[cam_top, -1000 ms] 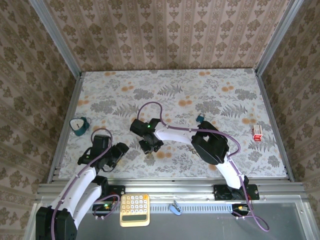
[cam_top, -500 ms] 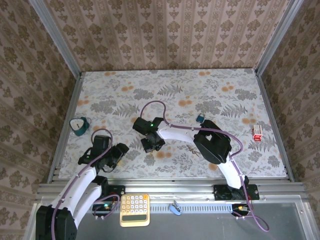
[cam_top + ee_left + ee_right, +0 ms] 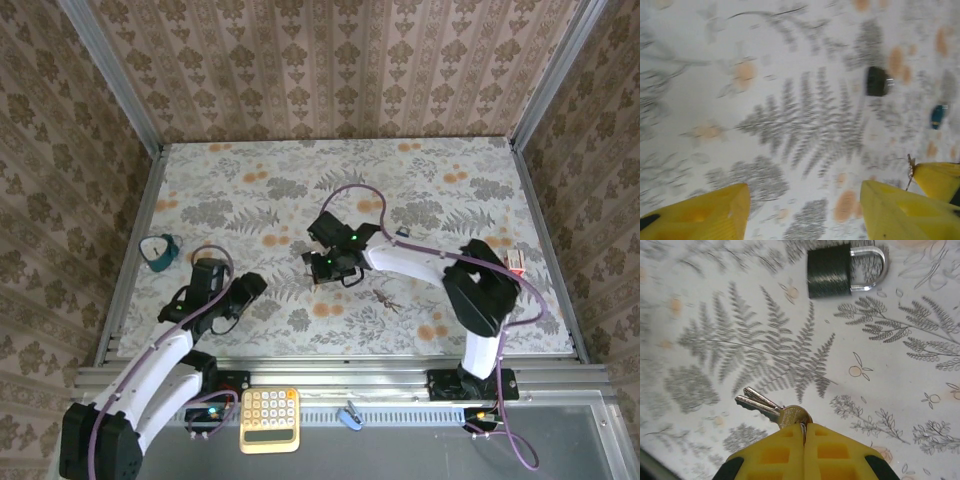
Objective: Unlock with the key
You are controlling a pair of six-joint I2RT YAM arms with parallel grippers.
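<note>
- The right hand [image 3: 804,432], its yellow fingers pressed together, was pinching a small bunch of two silver keys with a brass-coloured head [image 3: 771,406] by the head end. The blades stuck out free, clear of the floral-print table [image 3: 920,390].
- The dark-bodied padlock with a silver shackle [image 3: 840,270] lay flat on the table, well apart from the keys and ahead of the right hand. Both shackle legs looked seated in the body, so it read as locked.
- The key blades pointed off to one side of the padlock, not toward it. Where its keyhole sat I could not tell.
- The left hand [image 3: 802,200] hung open and empty over the table, far from the padlock, which appeared small in its wrist view.
- Progress, as I judged it: the key was picked up, the first step done. What remained was steadying the padlock — likely a job for the left hand — then lining up a blade, pushing it in, and turning until the shackle sprang.
</note>
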